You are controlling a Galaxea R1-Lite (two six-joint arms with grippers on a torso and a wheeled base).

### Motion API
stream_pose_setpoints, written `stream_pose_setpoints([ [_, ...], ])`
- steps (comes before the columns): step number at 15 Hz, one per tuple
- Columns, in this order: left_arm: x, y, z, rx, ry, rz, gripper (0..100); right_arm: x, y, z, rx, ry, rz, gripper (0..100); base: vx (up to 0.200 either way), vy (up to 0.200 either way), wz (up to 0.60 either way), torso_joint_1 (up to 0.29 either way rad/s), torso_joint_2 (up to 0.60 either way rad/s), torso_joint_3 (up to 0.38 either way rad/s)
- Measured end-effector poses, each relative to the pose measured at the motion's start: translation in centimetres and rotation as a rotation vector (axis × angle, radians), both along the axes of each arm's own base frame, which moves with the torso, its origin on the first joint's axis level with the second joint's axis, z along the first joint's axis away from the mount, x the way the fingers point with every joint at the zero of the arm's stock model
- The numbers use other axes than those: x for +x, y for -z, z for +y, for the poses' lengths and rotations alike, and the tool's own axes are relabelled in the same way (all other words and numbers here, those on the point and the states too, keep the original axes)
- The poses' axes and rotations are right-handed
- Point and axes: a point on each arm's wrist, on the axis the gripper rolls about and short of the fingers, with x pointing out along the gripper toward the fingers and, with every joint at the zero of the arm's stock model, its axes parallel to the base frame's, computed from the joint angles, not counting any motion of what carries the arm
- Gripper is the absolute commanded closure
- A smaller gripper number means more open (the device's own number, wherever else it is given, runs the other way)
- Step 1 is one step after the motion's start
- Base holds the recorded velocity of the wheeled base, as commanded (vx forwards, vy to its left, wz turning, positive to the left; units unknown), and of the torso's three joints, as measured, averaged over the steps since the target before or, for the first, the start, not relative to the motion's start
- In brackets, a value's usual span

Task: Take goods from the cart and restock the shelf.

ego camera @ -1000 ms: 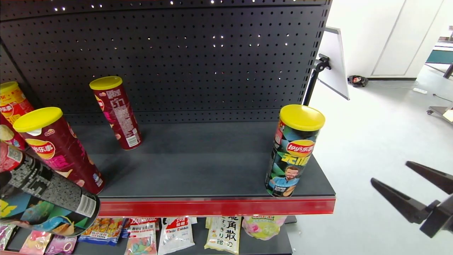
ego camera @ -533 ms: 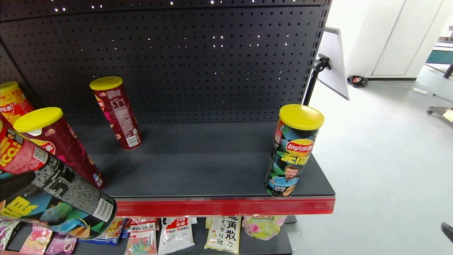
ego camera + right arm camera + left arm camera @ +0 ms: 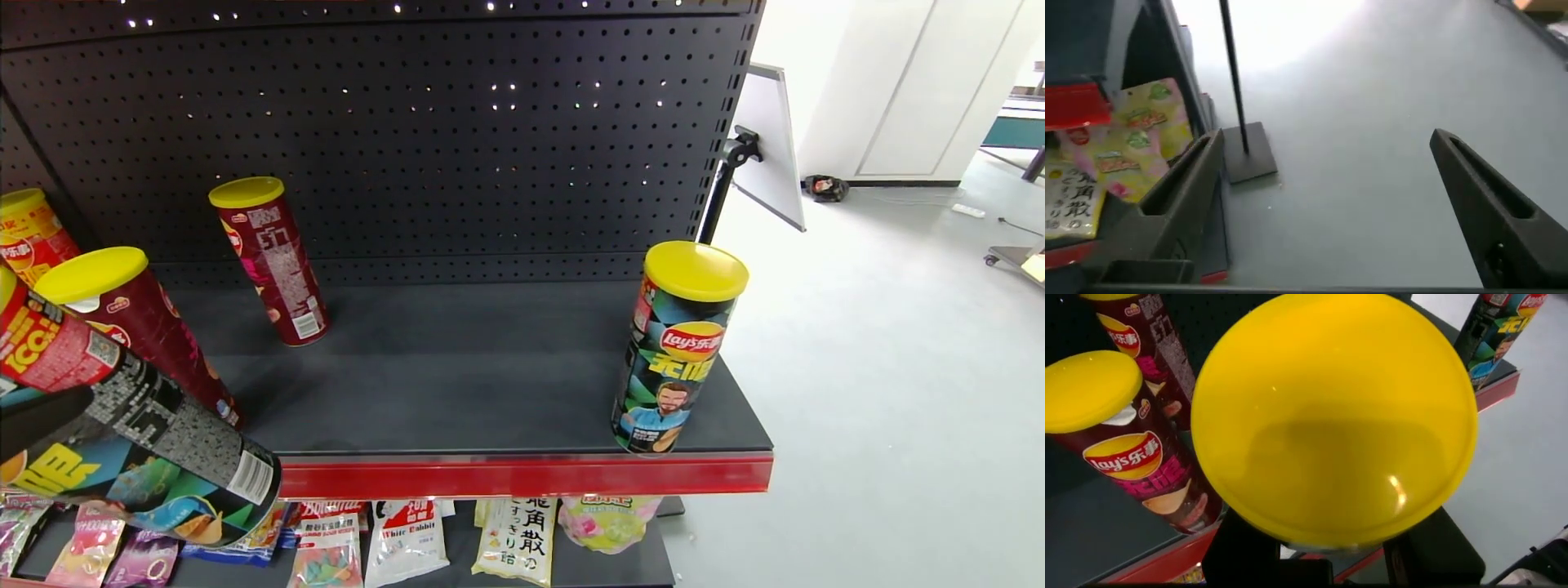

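Left gripper (image 3: 1335, 554) is clamped on a chip can (image 3: 139, 441), which is tilted low in front of the shelf (image 3: 522, 476) at its left end, base pointing down and right. The shelf board between the back maroon can (image 3: 269, 261) and the green can (image 3: 678, 351) lies up and right of it. Right gripper (image 3: 1331, 196) hangs wide open over the floor.

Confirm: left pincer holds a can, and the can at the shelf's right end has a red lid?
The lid is yellow, not red; the head view shows it. The rest is right: the left pincer grips the held can, and the right can stands at the shelf's right end.
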Motion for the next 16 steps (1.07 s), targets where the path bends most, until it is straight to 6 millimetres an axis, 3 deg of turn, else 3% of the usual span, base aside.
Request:
stream_pose_setpoints([
  [4,0.0,0.3,0.0,-0.001,0.003,0.006,100,0.1,2.9,0.4,-0.002,-0.224,-0.184,0,0.0,0.0,0.0,0.0,0.0,0.0],
  [6,-0.3,0.7,0.0,-0.001,0.004,0.009,100,0.2,4.0,0.3,0.035,-0.292,-0.172,0,0.0,0.0,0.0,0.0,0.0,0.0],
  [11,-2.1,1.4,0.1,-0.018,-0.001,-0.01,100,0.1,4.6,-0.1,0.063,-0.177,-0.17,0,0.0,0.0,0.0,0.0,0.0,0.0],
  [16,-4.0,1.6,0.1,-0.05,-0.006,-0.027,100,0.0,5.1,-0.1,0.096,-0.187,-0.121,0,0.0,0.0,0.0,0.0,0.0,0.0],
])
